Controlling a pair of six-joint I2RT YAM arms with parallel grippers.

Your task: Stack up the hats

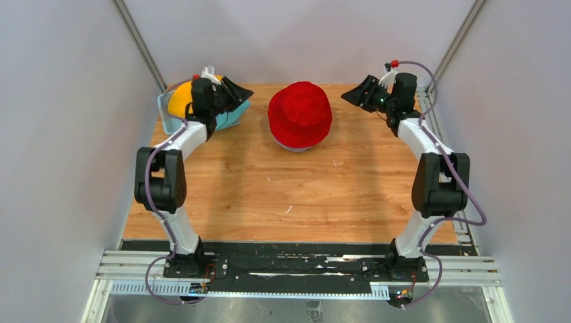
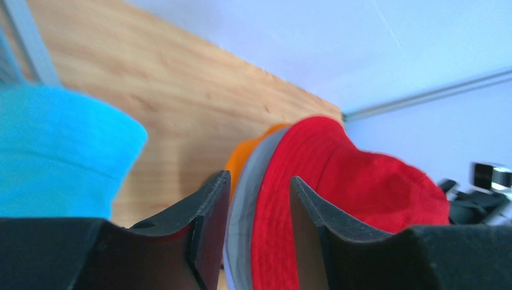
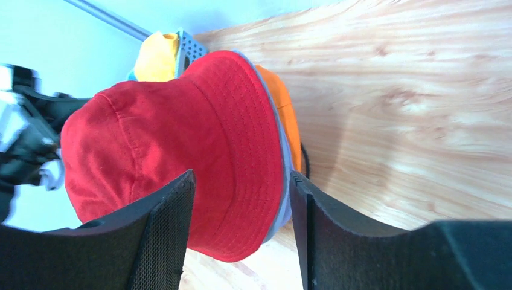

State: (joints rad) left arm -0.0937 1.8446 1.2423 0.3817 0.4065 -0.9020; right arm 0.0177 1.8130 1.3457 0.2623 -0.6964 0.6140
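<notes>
Red hat (image 1: 299, 113), topmost, far centre. Left gripper (image 1: 240, 95), right gripper (image 1: 350, 94): each agape, empty, apart from its brim edges.

The red hat (image 1: 299, 113) hides all but brim slivers of the grey hat (image 2: 238, 235) and orange hat (image 3: 287, 115) (teal hat (image 2: 54, 151) blurred).

1. Wooden table (image 1: 289, 195), light grain.
2. By the far edge, at its middle: red hat (image 1: 300, 113) stacked over grey hat (image 2: 243, 205) and orange hat (image 3: 282, 106).
3. In the far left corner: light blue basket (image 3: 188, 48) with yellow hat (image 1: 178, 101) inside.
</notes>
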